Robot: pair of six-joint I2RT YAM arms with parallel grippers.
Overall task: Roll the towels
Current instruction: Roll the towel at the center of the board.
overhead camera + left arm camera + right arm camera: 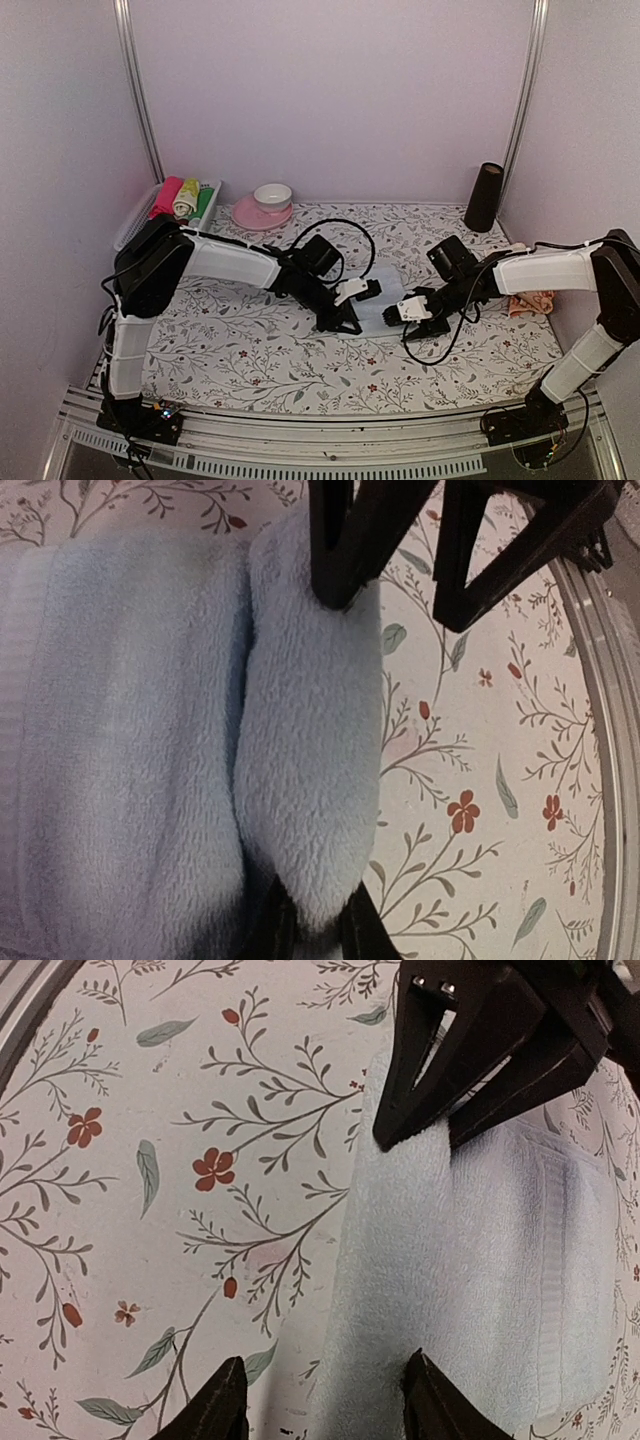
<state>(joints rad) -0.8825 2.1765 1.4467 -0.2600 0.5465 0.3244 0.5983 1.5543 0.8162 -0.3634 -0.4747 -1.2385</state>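
Floral sheet (250, 350) — left gripper (315, 935) pinches blue towel (130, 760) roll; right gripper (335, 1405) spread.

We look into a robotics lab booth: bare white walls (330, 90), aluminium posts (137, 90), two arms (230, 260) bolted along the table (260, 355).

Soft, even pinkish light, faint shadows under the blue towel (310, 780), wrist close-ups slightly blurred

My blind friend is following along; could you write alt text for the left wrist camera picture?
A pale blue towel lies on a floral table sheet, one edge rolled into a thick fold pinched between black gripper fingers.
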